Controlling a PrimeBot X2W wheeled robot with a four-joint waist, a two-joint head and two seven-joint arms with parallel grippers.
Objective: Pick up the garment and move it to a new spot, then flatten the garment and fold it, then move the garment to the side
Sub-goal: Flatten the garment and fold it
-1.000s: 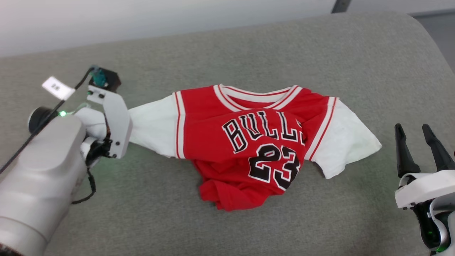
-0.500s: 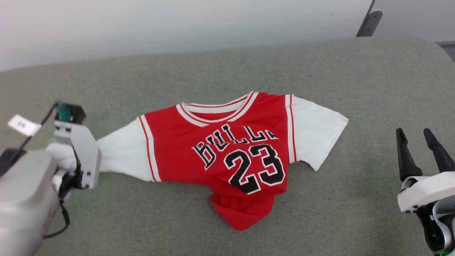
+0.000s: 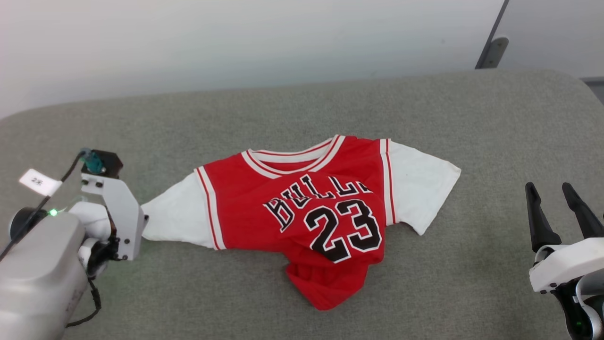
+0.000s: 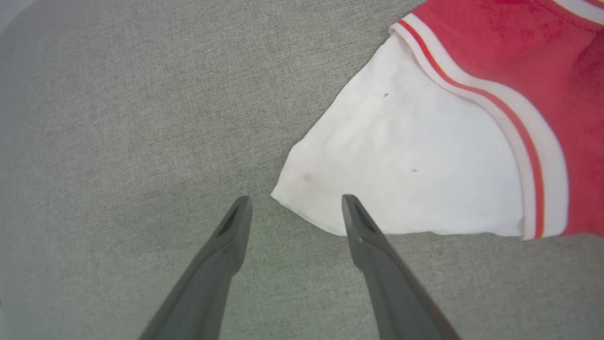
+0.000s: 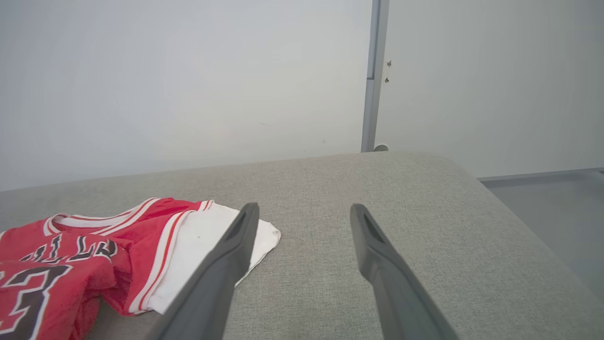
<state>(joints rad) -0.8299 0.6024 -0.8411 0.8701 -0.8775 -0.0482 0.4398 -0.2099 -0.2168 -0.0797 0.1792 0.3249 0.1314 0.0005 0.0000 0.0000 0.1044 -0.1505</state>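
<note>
Red fabric jersey shirt (image 3: 245, 212), white sleeves, red-and-white striped trim, black white-outlined lettering and 23; grey woven upholstered surface (image 3: 424, 108); one sleeve perhaps faintly pink-stained.

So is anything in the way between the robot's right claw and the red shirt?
No, nothing visible stands in the way. Bare grey cushion lies between the open right gripper and the garment, whose white sleeve is nearest.

Matt cloth garment (image 3: 245, 198), seemingly woven upholstery (image 3: 424, 108)
</note>
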